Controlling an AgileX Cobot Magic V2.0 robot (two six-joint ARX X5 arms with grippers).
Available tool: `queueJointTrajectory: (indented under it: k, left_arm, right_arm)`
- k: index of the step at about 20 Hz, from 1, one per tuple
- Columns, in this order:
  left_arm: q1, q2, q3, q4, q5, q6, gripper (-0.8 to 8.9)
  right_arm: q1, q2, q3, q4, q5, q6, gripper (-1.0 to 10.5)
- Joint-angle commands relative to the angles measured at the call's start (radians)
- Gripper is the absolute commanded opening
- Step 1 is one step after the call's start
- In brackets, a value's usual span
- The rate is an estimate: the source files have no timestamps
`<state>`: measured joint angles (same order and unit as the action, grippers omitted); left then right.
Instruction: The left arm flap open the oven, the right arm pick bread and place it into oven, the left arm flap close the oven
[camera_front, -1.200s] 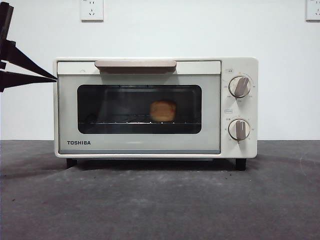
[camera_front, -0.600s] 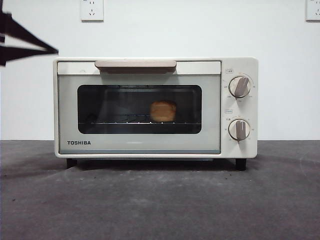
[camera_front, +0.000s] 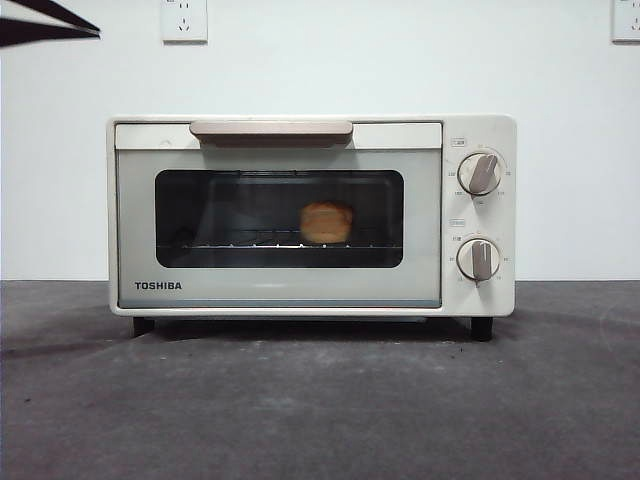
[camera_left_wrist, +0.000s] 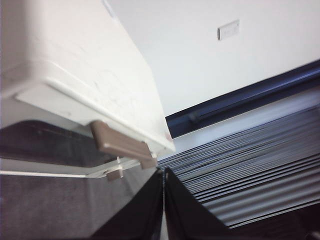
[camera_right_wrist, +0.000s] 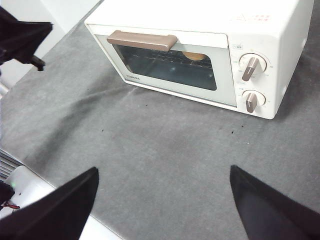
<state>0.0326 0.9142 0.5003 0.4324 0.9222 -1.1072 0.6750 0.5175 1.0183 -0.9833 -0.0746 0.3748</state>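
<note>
Bread, a small golden-brown bun (camera_front: 326, 221), sits on the rack inside the cream-white TOSHIBA toaster oven (camera_front: 480, 290), door shut. Likely light, soft, crushable; take gently by its sides. Left end effector (camera_left_wrist: 163, 200) closed, empty; right end effector (camera_right_wrist: 162, 200) spread wide, empty.

The bread (camera_front: 326, 222) sits on the rack inside the closed oven (camera_front: 310, 215) on the table (camera_front: 320, 400).
</note>
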Motion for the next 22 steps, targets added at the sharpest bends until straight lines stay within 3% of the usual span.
queueJointTrajectory:
  k: [1,7,11,13,14,16,22]
  left_arm:
    - [0.002,-0.079,0.018,-0.102,-0.014,0.156,0.10]
    - [0.002,-0.275,0.057,-0.428,-0.106,0.419,0.10]
    - [0.002,-0.405,0.115,-0.686,-0.204,0.711,0.10]
    - [0.002,-0.455,0.137,-0.779,-0.249,0.829,0.10]
    - [0.002,-0.481,0.144,-0.818,-0.270,0.880,0.10]
    - [0.002,-0.522,0.146,-0.857,-0.282,0.929,0.10]
    - [0.002,-0.575,0.146,-0.895,-0.291,0.941,0.10]
  right_arm:
    - [0.008,0.003,0.018,0.011,0.004,-0.031,4.2]
    - [0.008,0.003,0.018,0.011,-0.003,-0.070,4.2]
    - [0.008,0.003,0.018,0.011,-0.004,-0.097,4.0]
    - [0.008,0.003,0.018,0.010,-0.003,-0.105,3.2]
    - [0.008,0.003,0.018,0.010,-0.003,-0.109,2.2]
    - [0.008,0.003,0.018,0.010,-0.003,-0.127,-0.1]
    - [0.008,0.003,0.018,0.022,-0.002,-0.140,0.2]
